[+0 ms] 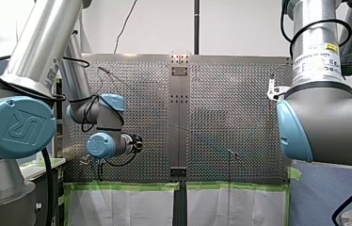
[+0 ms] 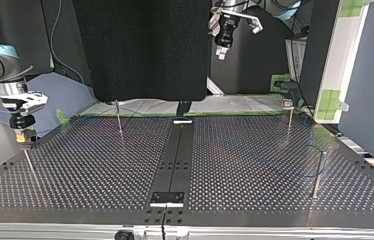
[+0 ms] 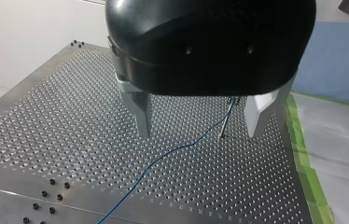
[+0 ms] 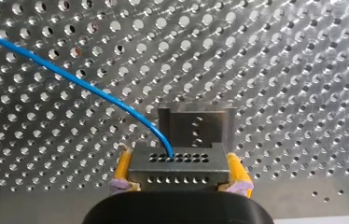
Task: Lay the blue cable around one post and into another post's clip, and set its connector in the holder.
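Observation:
My right gripper (image 4: 179,182) is shut, its yellow pads on the sides of a grey connector block (image 4: 178,164) with rows of holes. The blue cable (image 4: 70,77) leaves the block's top and runs off over the perforated plate. Just past the block stands a grey stepped holder (image 4: 196,123). In the top view my right gripper (image 2: 23,136) hangs over a thin post (image 2: 29,165) at the left edge. My left gripper (image 3: 198,133) is open and empty, high above the plate, where the blue cable (image 3: 163,156) lies beside a thin post (image 3: 226,122).
More thin posts stand on the plate: one at the back left (image 2: 119,117), one with a clip at the back right (image 2: 289,117), one at the right (image 2: 318,175). A black rail (image 2: 177,155) runs down the middle. Green tape (image 3: 303,154) marks the plate's edge.

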Available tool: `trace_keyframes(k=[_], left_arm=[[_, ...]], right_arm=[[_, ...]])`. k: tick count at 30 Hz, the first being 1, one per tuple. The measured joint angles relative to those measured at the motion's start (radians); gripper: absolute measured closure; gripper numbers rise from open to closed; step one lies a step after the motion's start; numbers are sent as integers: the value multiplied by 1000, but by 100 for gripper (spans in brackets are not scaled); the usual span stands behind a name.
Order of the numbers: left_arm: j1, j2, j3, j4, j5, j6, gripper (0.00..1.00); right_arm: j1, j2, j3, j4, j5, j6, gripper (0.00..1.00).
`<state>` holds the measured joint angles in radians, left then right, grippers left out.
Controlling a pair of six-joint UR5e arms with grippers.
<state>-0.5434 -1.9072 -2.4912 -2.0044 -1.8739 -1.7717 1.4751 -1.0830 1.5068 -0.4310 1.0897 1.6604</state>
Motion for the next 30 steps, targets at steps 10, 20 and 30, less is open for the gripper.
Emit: trace_keyframes(k=[10,20,30], left_arm=[[0,0,0,-3,-6,0,1],[0,0,0,-4,-14,0,1],[0,0,0,-4,-15,0,1]], right_arm=[[-2,15,-13,-15,-37,7,100],[-2,20,-36,-15,-59,22,100],[-2,23,-45,-9,-66,30,100]])
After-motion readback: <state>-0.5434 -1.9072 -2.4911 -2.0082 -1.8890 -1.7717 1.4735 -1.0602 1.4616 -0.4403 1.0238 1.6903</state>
